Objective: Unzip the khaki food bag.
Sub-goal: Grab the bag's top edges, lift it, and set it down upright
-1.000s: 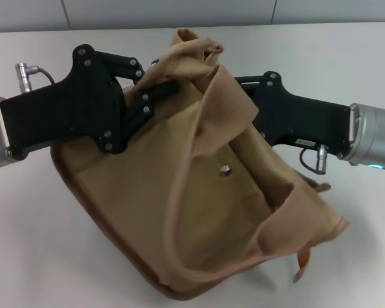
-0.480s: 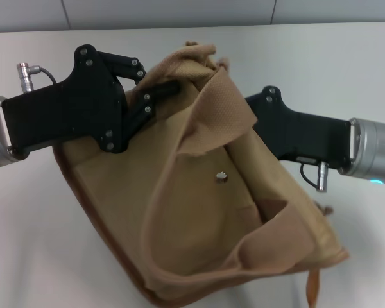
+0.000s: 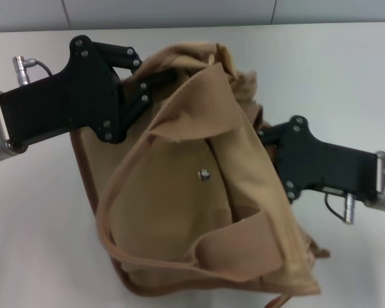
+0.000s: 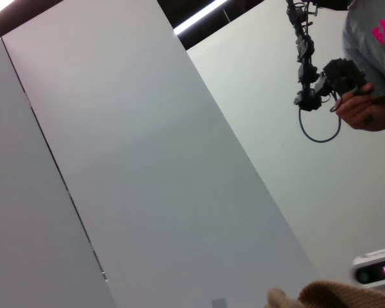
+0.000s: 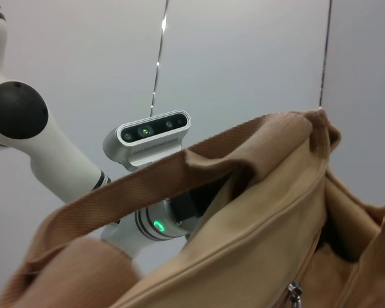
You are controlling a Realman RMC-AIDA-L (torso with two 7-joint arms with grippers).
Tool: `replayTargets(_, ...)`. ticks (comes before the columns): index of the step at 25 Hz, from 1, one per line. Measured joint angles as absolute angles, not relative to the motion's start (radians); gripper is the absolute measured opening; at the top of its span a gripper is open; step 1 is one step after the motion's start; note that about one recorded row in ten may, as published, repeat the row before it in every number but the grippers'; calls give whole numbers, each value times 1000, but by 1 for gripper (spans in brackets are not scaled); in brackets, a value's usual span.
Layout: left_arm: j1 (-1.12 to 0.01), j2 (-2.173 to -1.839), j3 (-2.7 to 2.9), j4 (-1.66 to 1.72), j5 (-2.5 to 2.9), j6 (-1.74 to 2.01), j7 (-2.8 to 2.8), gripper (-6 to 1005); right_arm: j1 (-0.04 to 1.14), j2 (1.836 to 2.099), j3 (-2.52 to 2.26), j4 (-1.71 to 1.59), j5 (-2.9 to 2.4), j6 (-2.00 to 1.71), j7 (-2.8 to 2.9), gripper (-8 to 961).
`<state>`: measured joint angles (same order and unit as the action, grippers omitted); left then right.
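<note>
Khaki food bag point(image 3: 179, 192) — tilted, handles drooping.

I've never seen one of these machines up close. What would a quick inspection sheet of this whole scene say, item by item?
Surface: plain white table.
Job's things: khaki food bag tilted between both arms; snap stud on its front, metal zipper pull visible.
Clutter: nothing seen.
Grippers: left end effector at the bag's top edge, fingers reaching into the fabric; right end effector against the bag's far side, tips hidden by cloth.
Cables: small connectors on each wrist.
Surroundings: grey wall panels; a person's hand holding a device.
</note>
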<state>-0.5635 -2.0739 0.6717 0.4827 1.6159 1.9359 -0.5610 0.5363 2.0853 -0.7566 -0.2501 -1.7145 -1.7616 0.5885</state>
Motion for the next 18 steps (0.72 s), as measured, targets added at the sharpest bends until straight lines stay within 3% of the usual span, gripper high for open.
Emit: replayTargets(18, -562, -2075, 677, 452, 1532, 1887, -555, 151, 211, 2079, -743, -372, -1733, -1888, 637, -1)
